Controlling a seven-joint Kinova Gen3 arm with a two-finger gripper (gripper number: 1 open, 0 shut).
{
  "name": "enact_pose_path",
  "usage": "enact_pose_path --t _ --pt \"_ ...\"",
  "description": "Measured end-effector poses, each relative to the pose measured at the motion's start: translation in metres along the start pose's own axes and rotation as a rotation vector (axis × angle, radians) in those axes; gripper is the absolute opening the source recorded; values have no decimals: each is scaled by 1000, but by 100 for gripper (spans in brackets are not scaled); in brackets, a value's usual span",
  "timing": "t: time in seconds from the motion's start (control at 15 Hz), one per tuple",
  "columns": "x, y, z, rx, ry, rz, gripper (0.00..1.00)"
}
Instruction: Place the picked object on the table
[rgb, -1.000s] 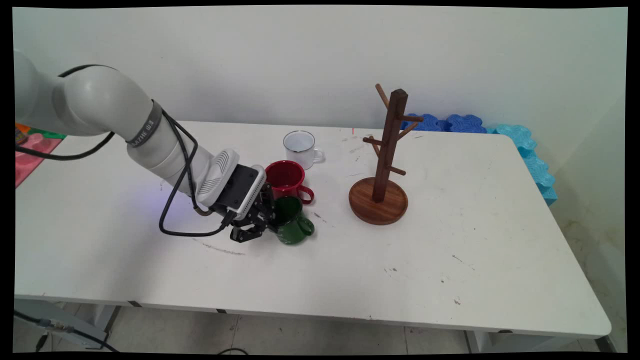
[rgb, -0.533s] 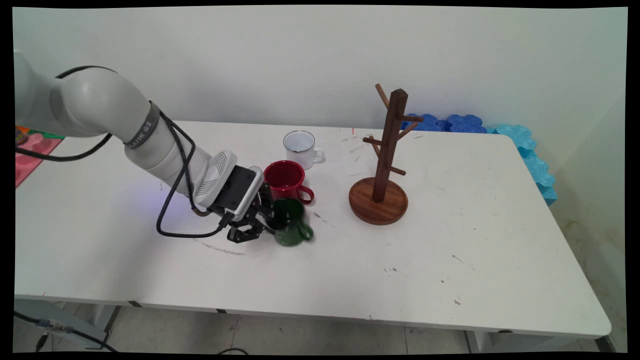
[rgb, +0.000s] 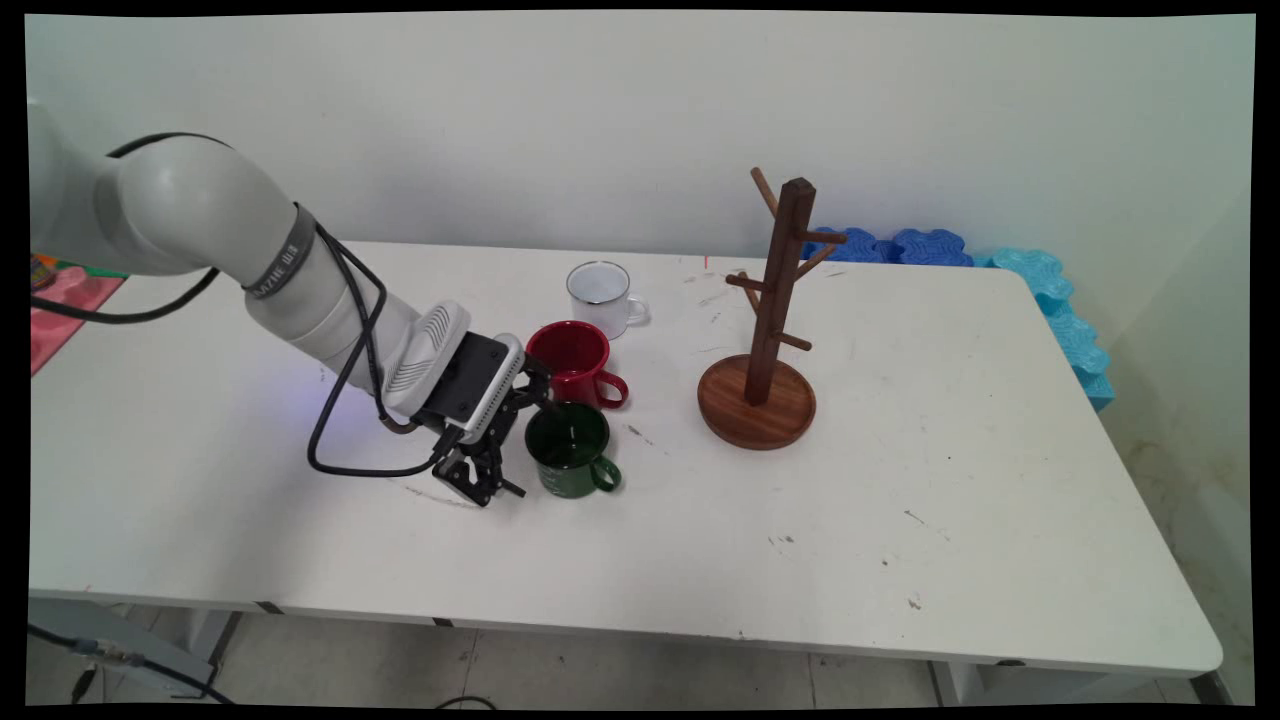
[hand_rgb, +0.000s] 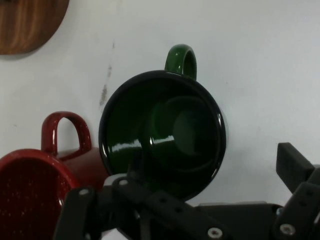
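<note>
We see the gripper (rgb: 510, 440) low over the counter (rgb: 900, 520), its jaws released and spread, holding nothing, with the green mug (rgb: 570, 450) standing upright just beside them toward the counter's right end. In the hand view one finger (hand_rgb: 295, 165) stands clear of the green mug (hand_rgb: 162, 132) at one side. The red mug (rgb: 572, 360) stands just behind the green one, a white mug (rgb: 600, 295) nearer the far edge, and a wooden mug tree (rgb: 765, 330) stands well apart to the right.
</note>
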Motion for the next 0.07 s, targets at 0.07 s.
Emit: enact_pose_path --t 0.07 --pt "0 0 -1 0 0 0 100"
